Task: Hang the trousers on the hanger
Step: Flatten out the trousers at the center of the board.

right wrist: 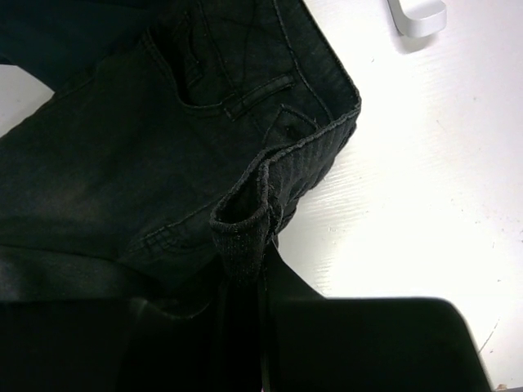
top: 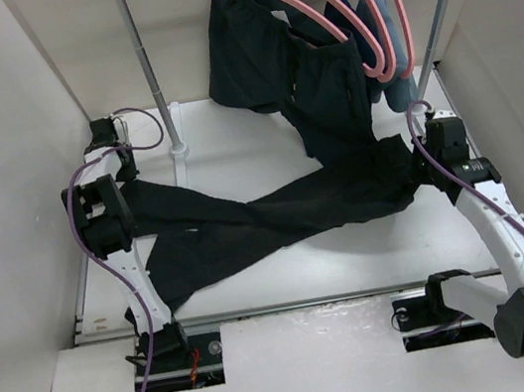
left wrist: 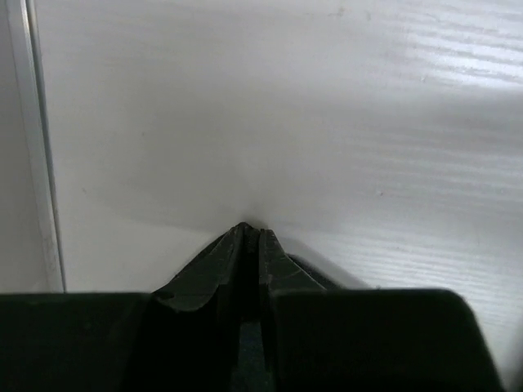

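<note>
– Two grippers: what do they hold?
– The right gripper (right wrist: 245, 265) pinches the waistband of the trousers (top: 266, 220), which lie sprawled across the table (top: 353, 261). The left gripper (left wrist: 249, 233) is closed on what seems to be the hem of a trouser leg. The hook of the hanger (top: 311, 7) is cut off.

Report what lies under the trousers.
Only the white table shows around the trousers, whose waistband the right end effector pinches. Anything beneath the cloth is covered and cannot be seen.
</note>
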{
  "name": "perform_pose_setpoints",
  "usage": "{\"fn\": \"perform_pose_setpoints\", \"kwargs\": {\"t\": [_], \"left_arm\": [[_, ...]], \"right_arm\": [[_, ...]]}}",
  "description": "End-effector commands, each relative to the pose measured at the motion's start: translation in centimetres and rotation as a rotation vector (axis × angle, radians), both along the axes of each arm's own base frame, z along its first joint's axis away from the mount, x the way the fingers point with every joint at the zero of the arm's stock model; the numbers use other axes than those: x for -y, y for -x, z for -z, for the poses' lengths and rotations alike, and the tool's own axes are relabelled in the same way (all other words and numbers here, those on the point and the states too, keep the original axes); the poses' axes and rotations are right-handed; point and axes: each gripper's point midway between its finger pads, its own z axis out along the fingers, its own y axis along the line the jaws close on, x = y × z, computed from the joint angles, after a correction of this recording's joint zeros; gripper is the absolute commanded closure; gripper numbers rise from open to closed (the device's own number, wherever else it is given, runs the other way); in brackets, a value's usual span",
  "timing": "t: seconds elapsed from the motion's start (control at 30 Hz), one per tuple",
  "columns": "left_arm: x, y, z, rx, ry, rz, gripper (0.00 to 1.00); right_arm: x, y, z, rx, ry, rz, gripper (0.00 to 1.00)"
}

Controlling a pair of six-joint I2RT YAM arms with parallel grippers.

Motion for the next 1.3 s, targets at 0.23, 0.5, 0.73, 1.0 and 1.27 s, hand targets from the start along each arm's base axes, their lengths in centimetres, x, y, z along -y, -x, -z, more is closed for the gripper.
{"fn": "perform_pose_setpoints", "kwargs": {"t": [0.23,0.5,0.73,1.0,1.27], "left_arm": [[-1.7,2.5,-22.1,0.232,-0.145,0.097,1.00],[-6.0,18.9,-19.6,-0.129,-0.300,0.080,1.00],[-9.5,33.4,-13.8,-0.540,-0.490,0.084,1.00],[-7.6,38.8,-8.8,-0.695,-0.450,0.146,1.00],[-5.4,46.6,-5.5,-1.018,-0.381,0.295,0.95]], "right_arm": [[2.4,-3.0,-8.3,0.225,0.021,0.088,1.00],[4.8,2.6,-5.0,0.272,-0.125,0.397,1.00],[7.3,8.1,-5.2,0.421,-0.203,0.734,1.00],[7.5,9.7,-2.4,0.381,-0.217,0.804,1.00],[9.0,13.4,-2.5,0.463,-0.249,1.008,0.45]]}}
